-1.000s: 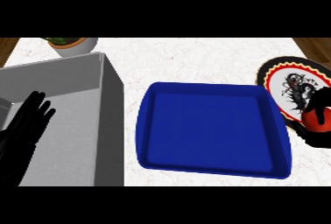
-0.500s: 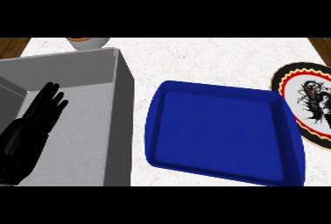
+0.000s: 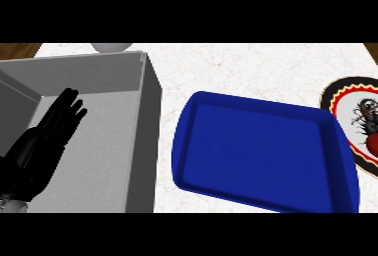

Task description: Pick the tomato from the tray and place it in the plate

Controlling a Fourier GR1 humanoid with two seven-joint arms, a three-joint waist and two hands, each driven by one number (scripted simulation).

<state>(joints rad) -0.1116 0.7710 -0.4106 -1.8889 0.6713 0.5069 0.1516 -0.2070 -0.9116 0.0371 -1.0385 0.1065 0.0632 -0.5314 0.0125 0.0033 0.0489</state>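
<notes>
The counter [image 3: 244,70] is white with a faint marbled vein, and it fills most of the head view. At the top corners a strip of brown wood shows beyond its far edge.

Take the blue tray [image 3: 266,150] as the landmark. It lies flat on the counter a little right of the middle, a shallow rectangular tray with rounded corners and a raised rim, turned slightly so its far left corner points up the view. Nothing can be seen lying in it; the tomato named in the task shows partly on the plate, cut off by the view's right edge.

To the right of the tray, just beside its far right corner, lies the plate [image 3: 347,117], cut off by the view's right edge. It has a black rim, a red band with a pale scalloped border, and a white centre with a dark figure.

To the left of the tray, close to its left rim, stands a large grey box [image 3: 151,125] with tall plain walls and an open top. Beyond the box's far wall, well up and left of the tray, a small pale rounded thing [image 3: 112,47] peeks in at the top; what it is I cannot tell.

The left robot hand [image 3: 52,132] shows over the grey box, far left of the tray, fingers straight and lightly spread, pointing away, holding nothing. The right robot hand does not show.
</notes>
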